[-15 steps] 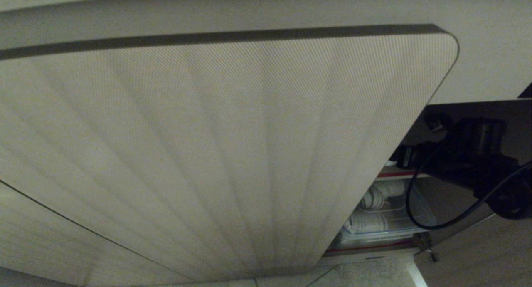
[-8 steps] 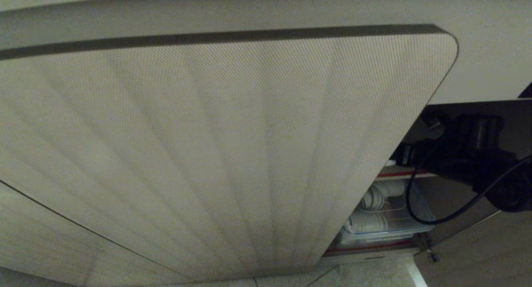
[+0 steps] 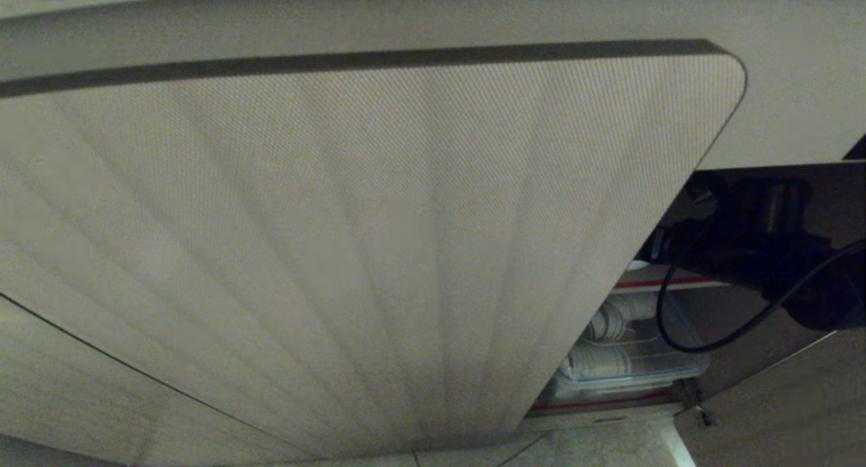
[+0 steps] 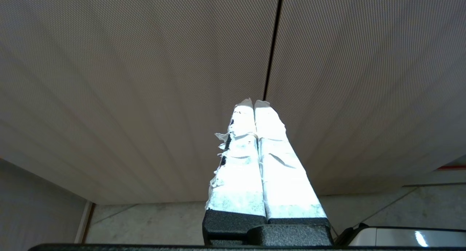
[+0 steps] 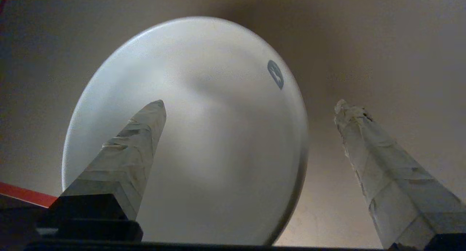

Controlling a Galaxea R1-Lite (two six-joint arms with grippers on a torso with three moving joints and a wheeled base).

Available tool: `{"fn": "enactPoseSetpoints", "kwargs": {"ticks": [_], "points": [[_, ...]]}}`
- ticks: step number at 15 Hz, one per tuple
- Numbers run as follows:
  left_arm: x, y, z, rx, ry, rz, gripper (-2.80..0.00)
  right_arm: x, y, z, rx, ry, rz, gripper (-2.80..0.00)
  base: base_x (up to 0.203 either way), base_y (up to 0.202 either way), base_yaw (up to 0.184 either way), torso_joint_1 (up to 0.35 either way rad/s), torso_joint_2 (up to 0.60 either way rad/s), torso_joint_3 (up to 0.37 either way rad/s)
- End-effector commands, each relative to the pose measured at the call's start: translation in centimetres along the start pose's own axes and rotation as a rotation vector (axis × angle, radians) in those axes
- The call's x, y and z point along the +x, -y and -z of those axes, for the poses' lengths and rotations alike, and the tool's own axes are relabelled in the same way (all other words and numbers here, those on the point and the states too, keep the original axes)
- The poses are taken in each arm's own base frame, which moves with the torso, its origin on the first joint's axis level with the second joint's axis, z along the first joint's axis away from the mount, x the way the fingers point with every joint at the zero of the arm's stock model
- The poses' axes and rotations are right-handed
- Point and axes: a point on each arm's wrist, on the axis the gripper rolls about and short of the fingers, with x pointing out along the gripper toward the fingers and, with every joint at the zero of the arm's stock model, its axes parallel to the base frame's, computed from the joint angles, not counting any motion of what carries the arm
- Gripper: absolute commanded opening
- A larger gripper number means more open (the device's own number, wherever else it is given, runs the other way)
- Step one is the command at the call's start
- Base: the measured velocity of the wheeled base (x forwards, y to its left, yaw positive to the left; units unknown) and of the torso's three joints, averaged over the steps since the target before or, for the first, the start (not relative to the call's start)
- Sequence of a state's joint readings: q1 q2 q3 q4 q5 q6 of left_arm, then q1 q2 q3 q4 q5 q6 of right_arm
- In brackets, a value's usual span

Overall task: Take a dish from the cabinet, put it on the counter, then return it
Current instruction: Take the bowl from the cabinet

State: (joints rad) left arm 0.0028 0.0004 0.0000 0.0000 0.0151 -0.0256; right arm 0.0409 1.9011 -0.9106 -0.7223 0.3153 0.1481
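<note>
Right gripper is standing spread wide inside the cabinet, holding nothing; the dish is filling the centre-left of the right wrist frame, one finger overlapping its face, the other clear of its rim at right, contact unclear. Left gripper is sitting pinched together facing the fluted doors, so right arm looks nearer.
</note>
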Motion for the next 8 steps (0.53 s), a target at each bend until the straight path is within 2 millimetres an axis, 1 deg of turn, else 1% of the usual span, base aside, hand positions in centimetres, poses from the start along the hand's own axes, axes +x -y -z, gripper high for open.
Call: {"fn": "enactPoseSetpoints", "kwargs": {"ticks": [1, 4, 8], "points": [[0.0, 0.0, 0.0, -0.001, 0.0, 0.0, -2.8, 0.29, 0.03, -0.24, 0.001, -0.002, -0.002, 0.0, 0.0, 0.0, 0.0, 0.0, 0.0, 0.0], [0.0, 0.0, 0.0, -0.001, 0.0, 0.0, -2.8, 0.59, 0.13, -0.23, 0.011, -0.032, 0.002, 0.0, 0.0, 0.0, 0.0, 0.0, 0.0, 0.0], [0.0, 0.0, 0.0, -0.001, 0.0, 0.0, -2.8, 0.55, 0.23, 0.51, 0.036, -0.107, 0.013, 0.0, 0.0, 0.0, 0.0, 0.0, 0.0, 0.0]]}}
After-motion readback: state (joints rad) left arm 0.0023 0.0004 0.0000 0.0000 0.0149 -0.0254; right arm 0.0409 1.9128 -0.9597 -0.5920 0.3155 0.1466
